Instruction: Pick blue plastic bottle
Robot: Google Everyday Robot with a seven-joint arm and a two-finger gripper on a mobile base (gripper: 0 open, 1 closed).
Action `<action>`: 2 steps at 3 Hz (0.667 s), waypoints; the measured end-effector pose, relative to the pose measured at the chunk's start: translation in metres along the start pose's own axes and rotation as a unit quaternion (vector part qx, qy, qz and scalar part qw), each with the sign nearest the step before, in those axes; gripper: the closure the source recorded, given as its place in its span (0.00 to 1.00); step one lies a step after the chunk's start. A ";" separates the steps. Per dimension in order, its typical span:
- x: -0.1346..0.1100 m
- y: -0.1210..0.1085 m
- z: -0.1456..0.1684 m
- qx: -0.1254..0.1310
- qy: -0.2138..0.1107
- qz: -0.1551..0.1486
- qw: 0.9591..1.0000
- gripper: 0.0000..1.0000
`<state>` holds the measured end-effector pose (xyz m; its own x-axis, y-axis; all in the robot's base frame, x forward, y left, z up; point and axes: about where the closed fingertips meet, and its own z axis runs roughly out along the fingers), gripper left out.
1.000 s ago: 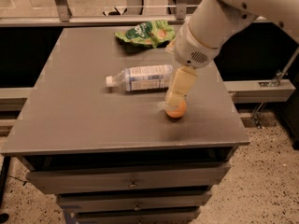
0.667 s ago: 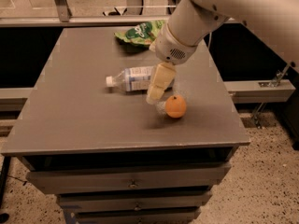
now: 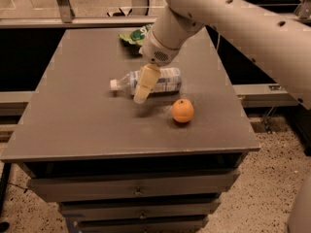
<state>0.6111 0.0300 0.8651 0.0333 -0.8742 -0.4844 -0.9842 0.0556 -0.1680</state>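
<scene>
The blue plastic bottle (image 3: 164, 80) lies on its side in the middle of the dark table (image 3: 77, 110), white cap pointing left. My gripper (image 3: 142, 95) hangs from the white arm coming in from the upper right. It is over the bottle's middle, in front of it in this view, with its cream fingers (image 3: 145, 83) pointing down toward the tabletop. The gripper covers part of the bottle's body.
A round orange fruit (image 3: 182, 110) sits on the table to the right and in front of the bottle. A green snack bag (image 3: 134, 35) lies at the back of the table, partly behind the arm. Drawers are below the table's front edge.
My gripper has moved left, from over the orange to over the bottle. The orange is now uncovered. The bottle and the bag have not moved.
</scene>
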 end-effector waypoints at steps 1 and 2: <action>0.005 -0.007 0.017 -0.004 0.009 0.002 1.000 0.17; 0.009 -0.010 0.023 -0.006 0.014 0.003 1.000 0.40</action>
<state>0.6248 0.0327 0.8428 0.0223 -0.8869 -0.4614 -0.9863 0.0560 -0.1553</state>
